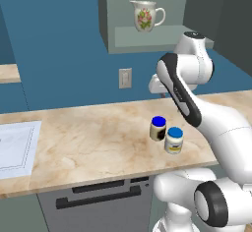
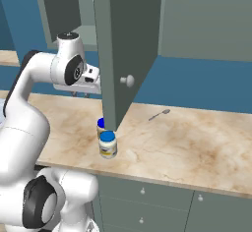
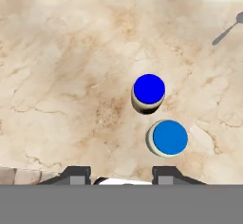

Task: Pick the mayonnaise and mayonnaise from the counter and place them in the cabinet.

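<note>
White jar (image 3: 170,138): rigid, likely light, slick; best gripped across its body, just beside the dark jar (image 3: 148,93).
Pincer (image 3: 122,174): spread wide, nothing held.

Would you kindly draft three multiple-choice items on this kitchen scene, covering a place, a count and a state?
1. Where does the white floral pitcher stand?
A. on the grey-green wall cabinet shelf
B. on the counter
C. in a drawer

2. How many small blue-lidded jars stand on the beige marbled stone counter?
A. one
B. two
C. four

3. The cabinet door is:
A. shut
B. missing
C. open

Answers: 1 A, it sits inside the cabinet; 2 B, the deep-blue-lidded jar and the pale-blue-lidded jar; 3 C, it swings outward over the counter.
</note>
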Available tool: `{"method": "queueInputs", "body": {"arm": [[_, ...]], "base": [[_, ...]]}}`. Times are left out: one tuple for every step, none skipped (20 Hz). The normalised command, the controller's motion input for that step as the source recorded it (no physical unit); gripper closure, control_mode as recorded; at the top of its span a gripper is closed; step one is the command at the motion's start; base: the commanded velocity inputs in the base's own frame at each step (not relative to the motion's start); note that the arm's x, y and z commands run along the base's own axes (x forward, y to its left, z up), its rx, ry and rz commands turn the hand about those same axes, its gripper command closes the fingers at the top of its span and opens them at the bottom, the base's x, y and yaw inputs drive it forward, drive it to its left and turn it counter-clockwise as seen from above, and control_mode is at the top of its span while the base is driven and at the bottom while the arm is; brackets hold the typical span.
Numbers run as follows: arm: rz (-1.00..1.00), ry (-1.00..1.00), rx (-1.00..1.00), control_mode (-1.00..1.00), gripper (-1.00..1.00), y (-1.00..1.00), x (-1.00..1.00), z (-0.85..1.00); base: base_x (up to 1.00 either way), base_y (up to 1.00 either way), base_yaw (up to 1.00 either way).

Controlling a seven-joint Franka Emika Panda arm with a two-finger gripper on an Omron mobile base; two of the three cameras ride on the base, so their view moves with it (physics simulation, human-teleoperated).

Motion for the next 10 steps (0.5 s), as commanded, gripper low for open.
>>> {"method": "queueInputs", "body": {"arm": [[0.00,0.00,0.00,-1.00,-1.00,-0.02,0.00,0.00],[0.00,0.00,0.00,-1.00,-1.00,-0.06,-0.05,0.00],[0.01,-0.01,0.00,-1.00,-1.00,0.00,-0.15,0.00],[0.03,-0.02,0.00,-1.00,-1.00,0.00,-0.25,0.00],[0.08,-0.03,0.00,-1.00,-1.00,0.00,-0.41,0.00],[0.10,-0.05,0.00,-1.00,-1.00,-0.01,-0.56,-0.03],[0.12,-0.05,0.00,-1.00,-1.00,-0.06,-0.61,-0.04],[0.14,-0.06,0.00,-1.00,-1.00,-0.07,-0.63,-0.06],[0.17,-0.05,0.00,-1.00,-1.00,-0.15,-0.68,-0.09],[0.17,-0.05,0.00,-1.00,-1.00,-0.14,-0.68,-0.10]], "base": [[0.00,0.00,0.00],[0.00,0.00,0.00],[0.00,0.00,0.00],[0.00,0.00,0.00],[0.00,0.00,0.00],[0.00,0.00,0.00],[0.00,0.00,0.00],[0.00,0.00,0.00],[0.00,0.00,0.00],[0.00,0.00,0.00]]}}
